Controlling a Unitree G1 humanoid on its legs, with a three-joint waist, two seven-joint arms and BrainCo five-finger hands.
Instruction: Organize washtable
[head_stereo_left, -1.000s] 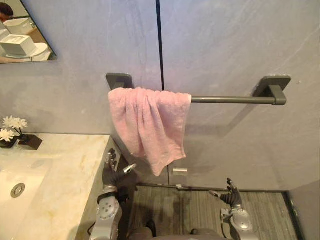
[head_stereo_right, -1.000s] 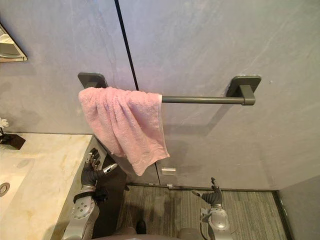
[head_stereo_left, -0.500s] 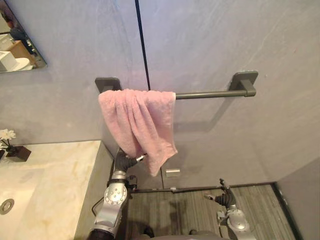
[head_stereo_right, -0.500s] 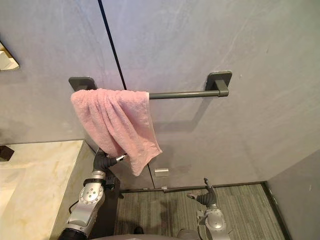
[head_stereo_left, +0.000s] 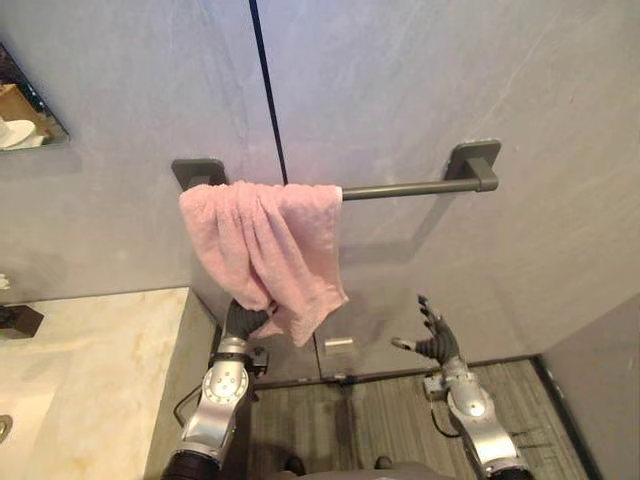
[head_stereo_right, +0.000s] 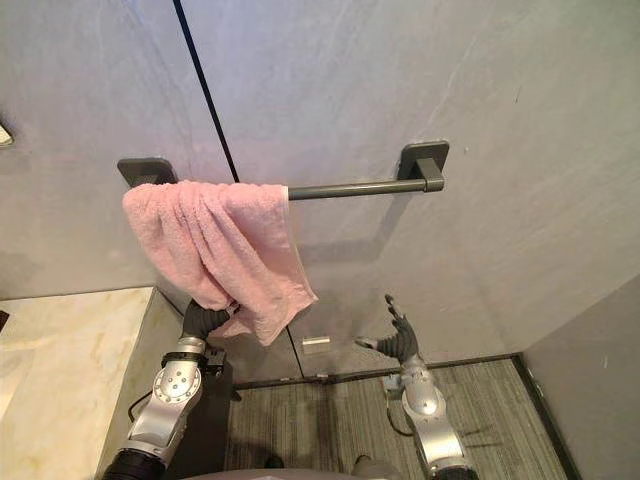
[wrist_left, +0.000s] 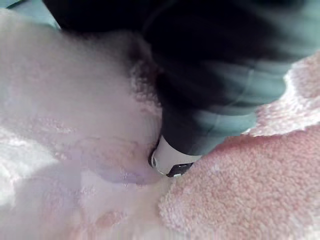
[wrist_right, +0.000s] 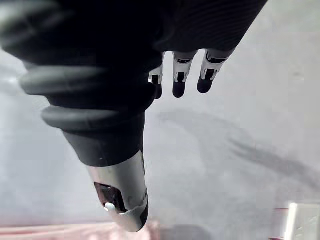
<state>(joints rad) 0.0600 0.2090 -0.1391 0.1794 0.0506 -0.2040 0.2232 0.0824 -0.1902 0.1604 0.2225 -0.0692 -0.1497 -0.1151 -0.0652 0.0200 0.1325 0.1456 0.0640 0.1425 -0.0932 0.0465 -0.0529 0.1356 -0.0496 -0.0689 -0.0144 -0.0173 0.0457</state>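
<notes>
Marble counter (head_stereo_left: 100, 350) fills your lower left. Just past its edge the pink towel (head_stereo_left: 262, 240) hangs from the left end of the grey towel bar (head_stereo_left: 410, 187), bunched into folds rather than spread flat.

Your left hand (head_stereo_left: 243, 318) is up under the towel's lowest folds, touching the cloth from below and behind (the left wrist view has pink pile pressed right against it). It is plainly the nearer hand. Whether it has closed on the cloth you cannot tell, since the towel covers it.

From that hand the towel rises straight up to the bar. The bar's long axis runs off to the right, bare all the way to its far bracket. That bare stretch is what matters: if the towel is to be spread out, I judge it has to travel rightward along the bar, away from your left hand and toward your right.

Your right hand (head_stereo_left: 434, 340) hangs below that empty stretch, well apart from the towel, with a small wall plate (head_stereo_left: 339, 345) low on the wall between the two hands. Its fingers are straight and its thumb stands apart, holding nothing. It would need to reach up and leftward to meet the towel's right edge.
</notes>
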